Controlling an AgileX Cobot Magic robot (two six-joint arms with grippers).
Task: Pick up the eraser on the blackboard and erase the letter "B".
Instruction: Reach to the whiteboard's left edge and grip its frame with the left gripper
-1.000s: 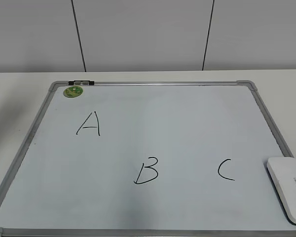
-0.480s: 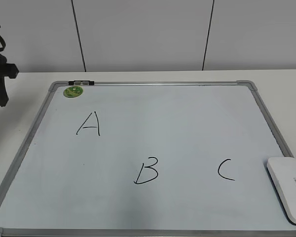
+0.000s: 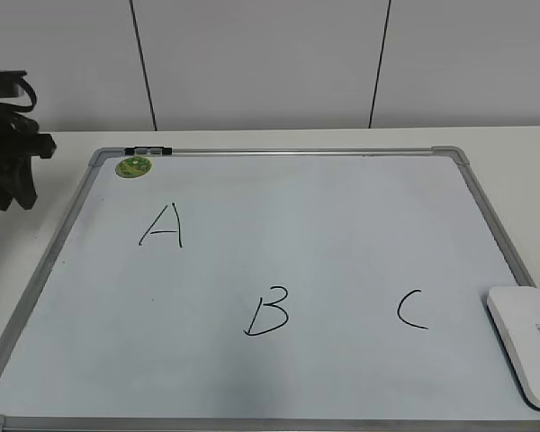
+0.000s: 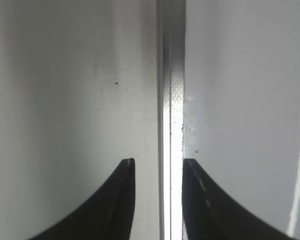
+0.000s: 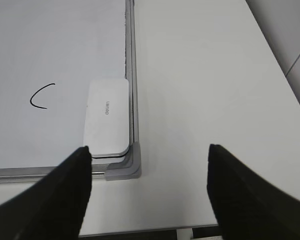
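Note:
The blackboard point(image 3: 324, 225) is a pale white board in a grey frame, lying flat on the table. The black letter "B" point(image 3: 268, 312) is at its lower middle. The white eraser point(image 3: 526, 346) lies on the board's near right corner and also shows in the right wrist view point(image 5: 107, 117). My right gripper point(image 5: 148, 149) is open and empty, above the table just off that corner, with the eraser ahead of its left finger. My left gripper point(image 4: 158, 165) is open and empty over the board's left frame edge point(image 4: 172, 75). The left arm point(image 3: 9, 144) shows at the far left.
A handwritten "A" point(image 3: 162, 226) is at the upper left and a "C" point(image 3: 412, 310) sits left of the eraser. A round green sticker point(image 3: 133, 166) and a small black-and-white clip point(image 3: 148, 150) sit at the board's top left. A white table point(image 5: 200, 90) surrounds the board.
The left arm has come into the exterior view from the left edge and moved right and down toward the board's left frame. The board, letters and eraser have not moved.

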